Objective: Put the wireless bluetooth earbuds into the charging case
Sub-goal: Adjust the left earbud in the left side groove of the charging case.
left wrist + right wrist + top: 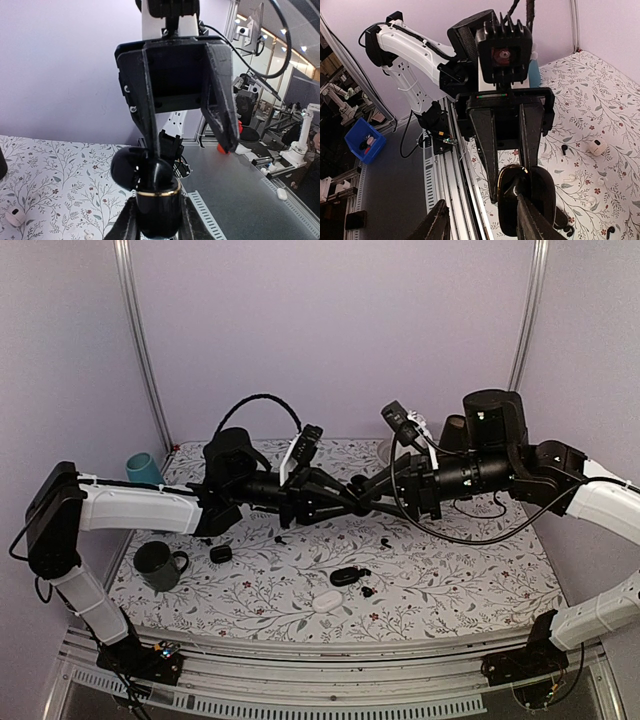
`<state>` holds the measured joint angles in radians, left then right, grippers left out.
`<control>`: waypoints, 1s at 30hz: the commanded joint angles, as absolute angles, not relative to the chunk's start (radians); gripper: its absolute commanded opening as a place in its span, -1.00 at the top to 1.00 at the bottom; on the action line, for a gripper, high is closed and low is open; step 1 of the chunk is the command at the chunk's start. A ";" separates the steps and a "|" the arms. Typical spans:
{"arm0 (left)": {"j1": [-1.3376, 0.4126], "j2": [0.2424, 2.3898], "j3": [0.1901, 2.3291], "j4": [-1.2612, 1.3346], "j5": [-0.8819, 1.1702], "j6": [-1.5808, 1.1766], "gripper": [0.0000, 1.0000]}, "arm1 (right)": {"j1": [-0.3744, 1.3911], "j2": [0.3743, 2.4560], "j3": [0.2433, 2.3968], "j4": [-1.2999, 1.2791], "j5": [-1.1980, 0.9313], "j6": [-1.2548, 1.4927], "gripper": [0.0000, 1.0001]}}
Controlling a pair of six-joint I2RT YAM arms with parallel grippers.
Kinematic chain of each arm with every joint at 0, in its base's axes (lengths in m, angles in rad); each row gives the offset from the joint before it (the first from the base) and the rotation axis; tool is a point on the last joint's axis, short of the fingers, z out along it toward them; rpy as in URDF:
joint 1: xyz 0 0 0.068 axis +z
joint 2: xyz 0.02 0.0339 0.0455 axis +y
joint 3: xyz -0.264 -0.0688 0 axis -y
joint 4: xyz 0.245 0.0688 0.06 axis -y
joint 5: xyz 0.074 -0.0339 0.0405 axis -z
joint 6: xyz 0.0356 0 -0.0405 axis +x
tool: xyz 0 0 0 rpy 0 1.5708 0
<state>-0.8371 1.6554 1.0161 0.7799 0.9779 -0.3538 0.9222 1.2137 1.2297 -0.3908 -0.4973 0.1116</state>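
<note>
"While both arms hang over the white floral-printed tabletop, what does the overhead view give you?"

"The left gripper and the right gripper meet tip to tip in mid-air above the middle. What sits between them is too small to tell from there. One tiny glossy black plastic earbud lies loose on the cloth just below them."

"And the left wrist camera?"

"Its own fingers are clamped on the body of a glossy black pebble-shaped charging case with a gold rim, lid swung open. The right gripper faces it with jaws apart and nothing between them. One tip is down at the lid and the other hangs free to the side."

"The right wrist?"

"Same from the other side. The case stands upright in the left pinch. One right finger is in front of it, its partner well apart. More black buds lie on the table beyond. The case's wells are hidden."

"Which step, then?"

"I judge it's readying the case: held and opened, with no bud on its way. Next, the right gripper must back off and go down to a bud. It then has to pinch something very small and line its stem up with a well, while the left holds the case steady."
</note>
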 commanded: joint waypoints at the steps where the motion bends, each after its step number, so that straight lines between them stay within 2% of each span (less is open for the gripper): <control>1: -0.828 1.646 1.028 0.803 1.005 -0.362 1.00 | 0.920 1.216 1.220 -0.401 -0.439 0.119 0.09; 30: -0.838 1.665 1.041 0.813 1.044 -0.370 1.00 | 0.909 1.267 1.230 -0.346 -0.439 0.102 0.22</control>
<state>-0.8368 1.6566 1.0161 0.7818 1.0107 -0.3676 0.9157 1.2583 1.2293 -0.3744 -0.4370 0.1116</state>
